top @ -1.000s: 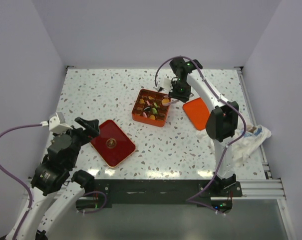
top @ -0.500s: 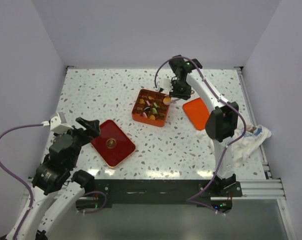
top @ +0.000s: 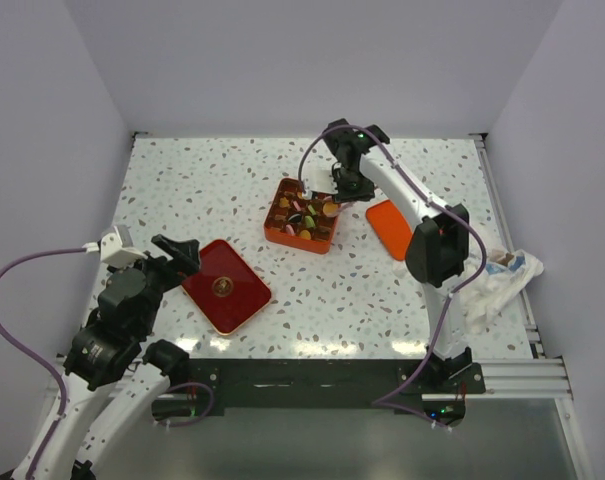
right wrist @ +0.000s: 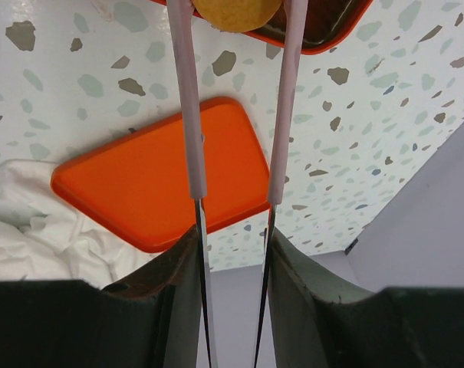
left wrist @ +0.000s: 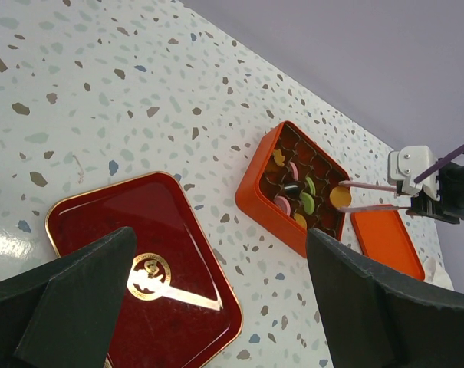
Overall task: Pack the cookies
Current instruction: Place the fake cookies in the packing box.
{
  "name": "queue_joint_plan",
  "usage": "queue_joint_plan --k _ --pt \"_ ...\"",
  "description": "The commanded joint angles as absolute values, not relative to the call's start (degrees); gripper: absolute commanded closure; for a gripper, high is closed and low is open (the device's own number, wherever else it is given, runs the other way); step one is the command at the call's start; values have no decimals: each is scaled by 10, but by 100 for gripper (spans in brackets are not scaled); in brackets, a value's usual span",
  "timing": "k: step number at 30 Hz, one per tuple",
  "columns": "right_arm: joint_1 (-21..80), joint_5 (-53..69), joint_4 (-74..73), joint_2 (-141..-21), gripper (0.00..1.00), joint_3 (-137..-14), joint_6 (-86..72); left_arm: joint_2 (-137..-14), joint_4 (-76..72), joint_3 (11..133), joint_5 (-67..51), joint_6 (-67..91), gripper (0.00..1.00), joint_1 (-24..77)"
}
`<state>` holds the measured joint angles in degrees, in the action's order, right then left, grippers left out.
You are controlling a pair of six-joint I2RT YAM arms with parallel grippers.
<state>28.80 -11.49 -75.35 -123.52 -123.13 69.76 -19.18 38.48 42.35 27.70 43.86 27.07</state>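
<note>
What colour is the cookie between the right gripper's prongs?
The cookie is yellow-orange, clearest in the right wrist view.

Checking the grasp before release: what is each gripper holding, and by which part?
The right gripper pinches a yellow-orange cookie by opposite sides of its rim, between its thin fingertips. The left gripper is open and holds nothing.

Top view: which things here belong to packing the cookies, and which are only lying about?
Belong to the job:
- cookies in the orange box
- yellow cookie held by the right gripper at the box's edge
- orange lid, probably the box's

Lying about:
- dark red tray
- white cloth
</note>
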Motion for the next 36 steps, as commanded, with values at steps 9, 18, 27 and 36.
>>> queue_joint_plan --k 9,18,27,36 --pt "302 -199 -732 -1223 80 -1246 760 -174 381 421 287 442 2 271" --pt "313 -217 -730 -1216 78 -1242 778 -170 383 418 290 443 2 271" --pt "323 -231 -728 -1224 73 -1240 790 -160 390 417 293 447 2 271" --pt "330 -244 -729 -1235 69 -1248 802 -158 395 418 294 448 2 272"
